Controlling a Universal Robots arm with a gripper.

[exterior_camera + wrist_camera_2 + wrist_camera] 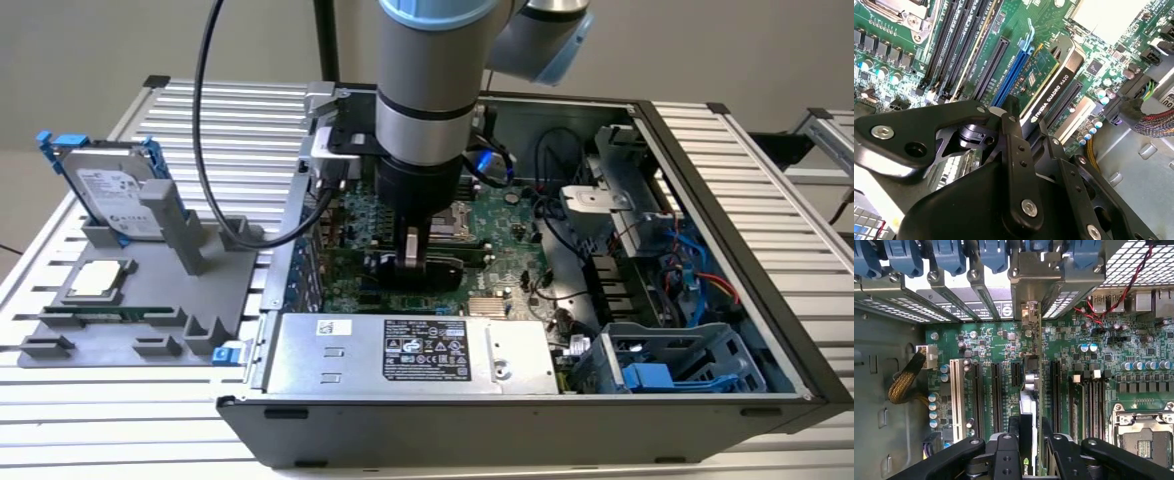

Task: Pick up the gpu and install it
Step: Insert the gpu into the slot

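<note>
The gpu (pixel 1053 85), a green card with a black cooler, stands on edge above the motherboard's (pixel 999 347) expansion slots. In the first wrist view the gpu (pixel 1032 390) is seen edge-on, with its silver bracket (pixel 1027 310) up against the case's rear slot openings. My gripper (pixel 1031 434) straddles the card's top edge, one black finger on each face, shut on it. In the second wrist view the gripper (pixel 1028 117) pinches the card next to a blue slot (pixel 1011 75). Seen from outside, the gripper (pixel 414 262) is deep inside the open case. Whether the card sits fully in its slot I cannot tell.
The case holds a silver power supply (pixel 407 352) at the front and a drive cage (pixel 667 365) with cables at the exterior view's right. At the exterior view's left, a grey fixture (pixel 147 330) carries a hard drive (pixel 114 190), a processor chip (pixel 96 280) and a memory stick (pixel 100 312).
</note>
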